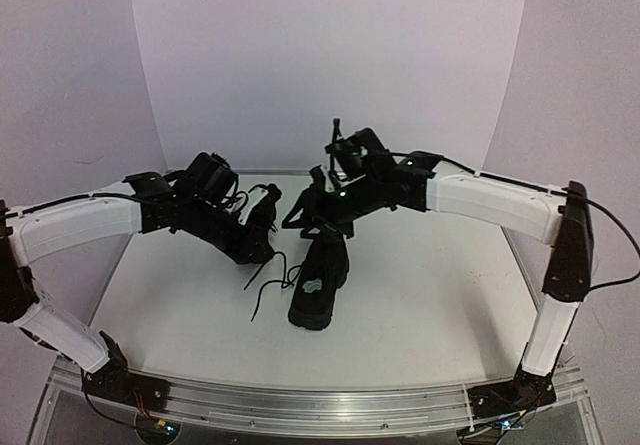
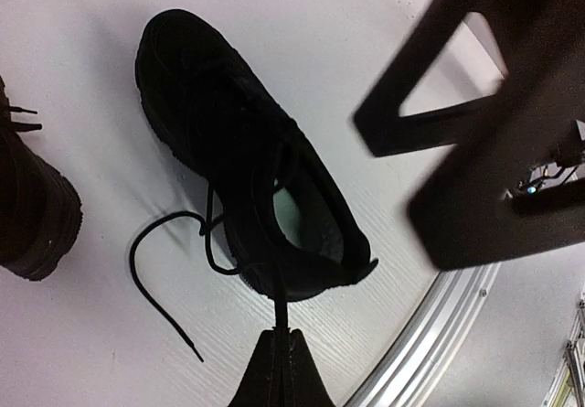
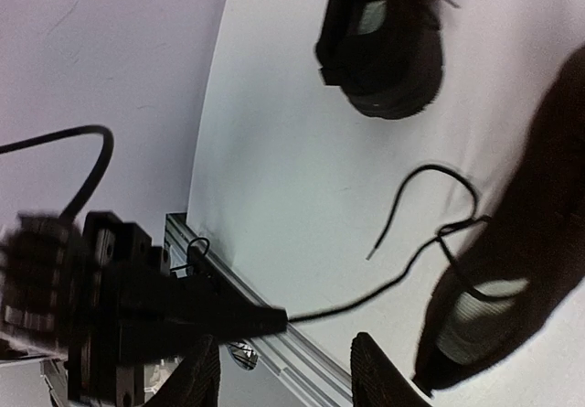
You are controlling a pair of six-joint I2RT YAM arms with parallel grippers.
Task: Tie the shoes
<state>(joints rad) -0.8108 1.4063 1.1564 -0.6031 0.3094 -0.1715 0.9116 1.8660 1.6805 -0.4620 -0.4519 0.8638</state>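
One black shoe (image 1: 320, 283) with a pale patch inside lies mid-table; it also shows in the left wrist view (image 2: 238, 142) and the right wrist view (image 3: 498, 297). The second black shoe (image 1: 266, 208) sits to its left, at the left edge of the left wrist view (image 2: 32, 215) and the top of the right wrist view (image 3: 384, 50). My left gripper (image 2: 284, 338) is shut on a thin black lace (image 2: 278, 297) running taut from the first shoe; the right wrist view shows its tip pinching that lace (image 3: 366, 299). A second lace end (image 2: 155, 288) lies loose. My right gripper (image 3: 285, 345) is open and empty above the shoe.
The table's aluminium rail (image 2: 430, 334) runs along its front edge. The right gripper's body (image 2: 484, 133) hangs blurred over the far right of the left wrist view. White backdrop walls (image 1: 320, 55) enclose the table.
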